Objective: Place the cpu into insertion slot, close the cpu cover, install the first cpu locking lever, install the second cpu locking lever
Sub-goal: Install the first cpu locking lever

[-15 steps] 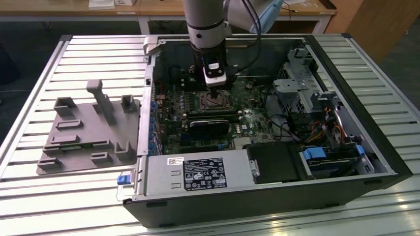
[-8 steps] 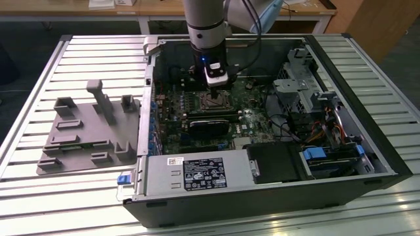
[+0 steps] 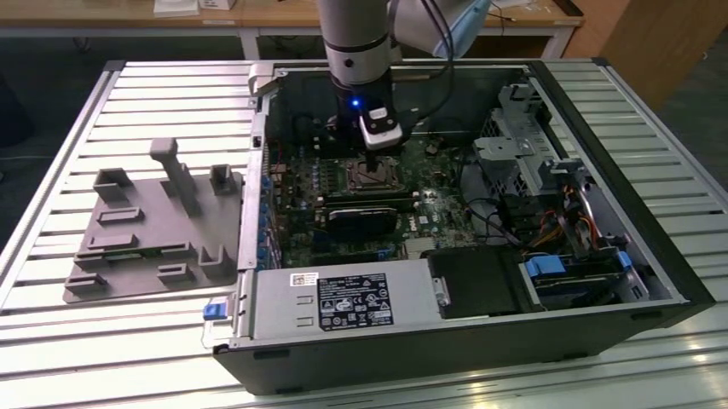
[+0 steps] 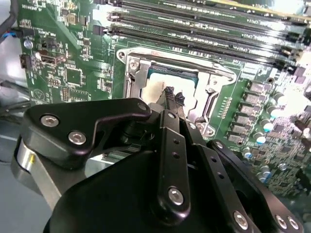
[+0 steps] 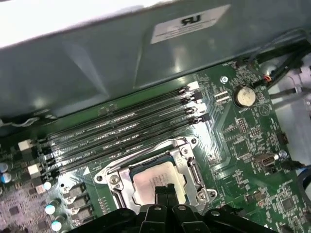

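Where the hand point(image 4: 172, 97) hovers, the cpu point(image 5: 156, 180) gleams silvery-grey.

I see the cpu point(image 5: 156, 179), silvery-grey and square, lying flat in the slot point(image 4: 167, 92) on the green board. The cover point(image 5: 187, 160), a thin silvery frame, lies closed around it, chip top showing through the cut-out.

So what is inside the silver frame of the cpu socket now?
The cpu lies inside the cpu cover frame, silvery top showing. The hand covers its near edge; contacts beneath are hidden.
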